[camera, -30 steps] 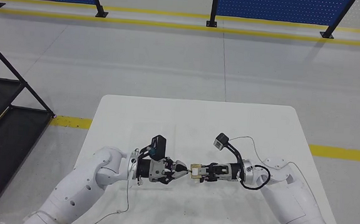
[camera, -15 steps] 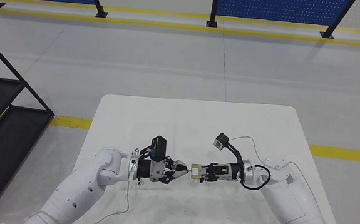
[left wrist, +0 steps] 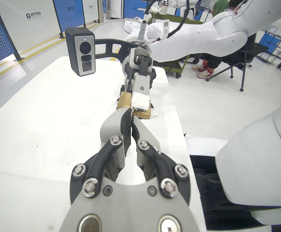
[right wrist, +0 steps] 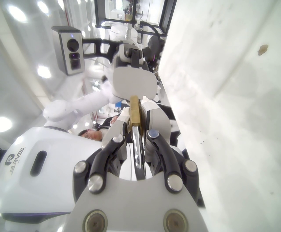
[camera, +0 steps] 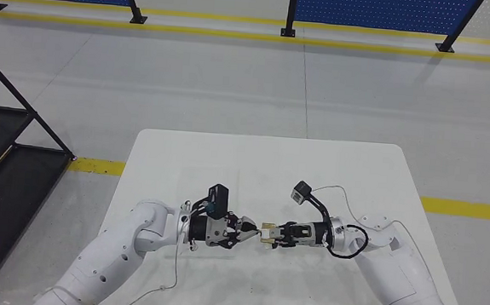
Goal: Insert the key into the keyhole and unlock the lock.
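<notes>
Right end effector [right wrist: 136, 114] is clamped on the brass padlock [left wrist: 123, 101], with the shackle pointing back into its palm, all of it over the table [left wrist: 54, 114]. Left end effector [left wrist: 132, 117] has its fingers squeezed together, tips right up against the padlock's far end (key's too small to make out between them).

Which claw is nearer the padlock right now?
Right. The right claw is clamped on the padlock; the left claw, shut, points at its opposite end, close by.
</notes>
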Available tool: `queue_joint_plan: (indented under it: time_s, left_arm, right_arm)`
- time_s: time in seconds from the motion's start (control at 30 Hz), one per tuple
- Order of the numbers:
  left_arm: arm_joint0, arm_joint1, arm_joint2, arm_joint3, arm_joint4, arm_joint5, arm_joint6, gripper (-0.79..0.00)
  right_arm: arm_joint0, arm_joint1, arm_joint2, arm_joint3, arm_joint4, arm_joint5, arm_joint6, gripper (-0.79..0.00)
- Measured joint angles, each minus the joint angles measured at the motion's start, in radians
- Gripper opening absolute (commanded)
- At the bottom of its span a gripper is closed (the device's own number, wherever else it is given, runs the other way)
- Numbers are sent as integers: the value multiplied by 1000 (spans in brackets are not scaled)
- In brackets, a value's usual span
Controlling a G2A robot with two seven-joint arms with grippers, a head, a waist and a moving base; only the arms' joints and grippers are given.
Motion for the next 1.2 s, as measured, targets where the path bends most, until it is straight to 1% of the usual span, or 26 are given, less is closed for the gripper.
queue_joint_plan:
  time_s: [0.23, 0.5, 0.9, 0.93, 0.97, 1.0, 1.13, 1.2]
  left_arm:
    - [1, 0, 0, -12, 29, 9, 3, -785]
    - [11, -2, -4, -20, 109, 37, 65, -785]
    - [26, -2, -5, -24, 198, 53, 142, -785]
    - [27, -3, -5, -24, 202, 54, 147, -739]
    - [28, -3, -5, -24, 206, 57, 153, -379]
    - [29, -3, -6, -24, 208, 60, 158, 0]
    - [36, -2, -14, -25, 227, 82, 173, 0]
    - [44, 1, -31, -20, 232, 83, 183, 0]
  right_arm:
    - [0, 0, 0, 0, 0, 0, 0, -785]
    - [0, 0, 0, 0, 0, 0, 0, -785]
    - [0, 0, 0, 0, 0, 0, 0, -785]
    - [0, 0, 0, 0, 0, 0, 0, -785]
    - [0, 0, 0, 0, 0, 0, 0, -785]
    - [0, 0, 0, 0, 0, 0, 0, -785]
    - [0, 0, 0, 0, 0, 0, 0, -785]
    - [0, 0, 0, 0, 0, 0, 0, -785]
